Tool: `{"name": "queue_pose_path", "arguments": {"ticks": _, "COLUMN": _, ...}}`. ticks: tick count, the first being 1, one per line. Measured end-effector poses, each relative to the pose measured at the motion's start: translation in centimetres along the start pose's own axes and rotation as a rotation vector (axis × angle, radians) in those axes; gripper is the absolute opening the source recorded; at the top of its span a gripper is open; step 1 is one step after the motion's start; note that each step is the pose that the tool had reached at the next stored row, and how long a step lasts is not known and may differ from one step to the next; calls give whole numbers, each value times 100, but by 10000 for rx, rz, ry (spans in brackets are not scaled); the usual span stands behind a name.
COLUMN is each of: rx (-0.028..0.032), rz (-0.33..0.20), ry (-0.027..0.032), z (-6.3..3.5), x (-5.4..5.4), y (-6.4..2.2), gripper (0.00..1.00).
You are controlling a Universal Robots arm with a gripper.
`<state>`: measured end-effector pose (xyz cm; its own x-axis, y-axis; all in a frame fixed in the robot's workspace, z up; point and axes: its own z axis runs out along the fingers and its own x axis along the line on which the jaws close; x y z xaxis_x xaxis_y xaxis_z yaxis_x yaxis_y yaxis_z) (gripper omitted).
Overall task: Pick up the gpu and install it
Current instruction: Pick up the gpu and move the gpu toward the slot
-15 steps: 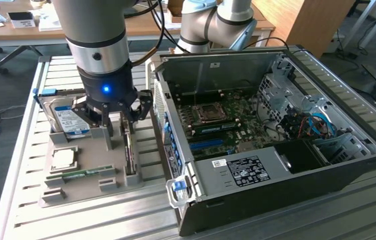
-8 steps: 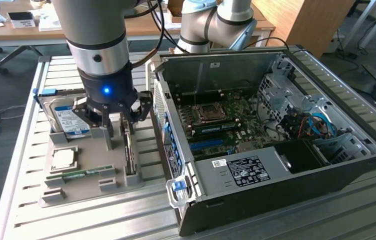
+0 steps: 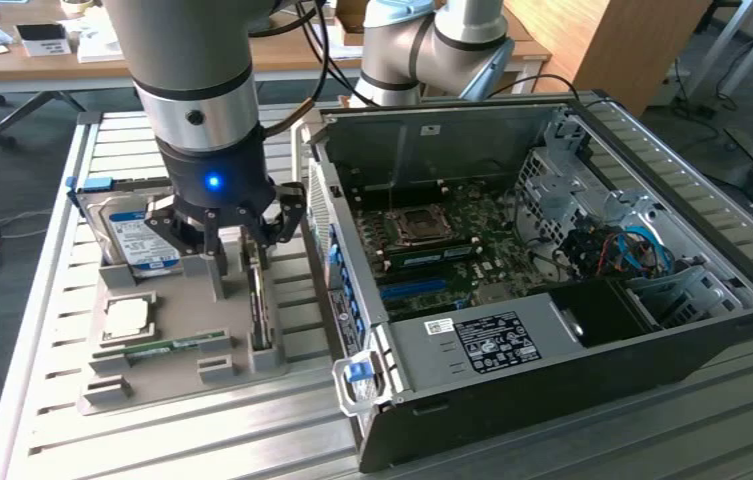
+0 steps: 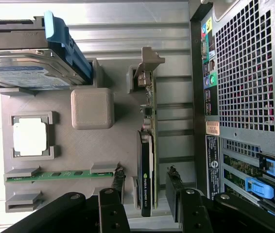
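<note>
Green and black is the graphics card (image 4: 147, 160) right under me. It is thin and flat. It stands on its long edge in a slot of the grey tray (image 4: 123, 102). One side is a green board and the other side has a black cover. A silver metal piece sits at its far end. From the exterior view the graphics card (image 3: 260, 300) looks like a thin dark strip standing up in the tray (image 3: 176, 380).

My gripper (image 4: 146, 189) hangs just over the near end of the graphics card. My two black fingers (image 4: 175, 194) are spread wide, one on each side of it. I can see a gap between each finger and the graphics card, so I am not touching it and I hold nothing. In the exterior view my gripper (image 3: 236, 245) is low over the tray.

Other parts lie in the same tray. A small green memory stick (image 4: 60, 175) stands on its long edge in its slot. A square silver chip (image 4: 29, 137) sits in a little frame. A hard drive (image 4: 25, 73) with a blue and white label stands past that.

Beside the tray is the big black computer case (image 3: 550, 300), lying open, with its green board inside. Everything rests on a metal table (image 3: 149, 440) made of long strips.
</note>
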<state>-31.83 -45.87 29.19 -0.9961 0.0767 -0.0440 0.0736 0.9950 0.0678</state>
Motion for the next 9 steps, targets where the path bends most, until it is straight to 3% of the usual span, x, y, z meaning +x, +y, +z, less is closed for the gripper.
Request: {"name": "queue_pose_path", "arguments": {"ticks": 9, "rx": 1, "rz": 0, "ry": 1, "z": 21, "x": 1, "y": -2, "gripper": 47}}
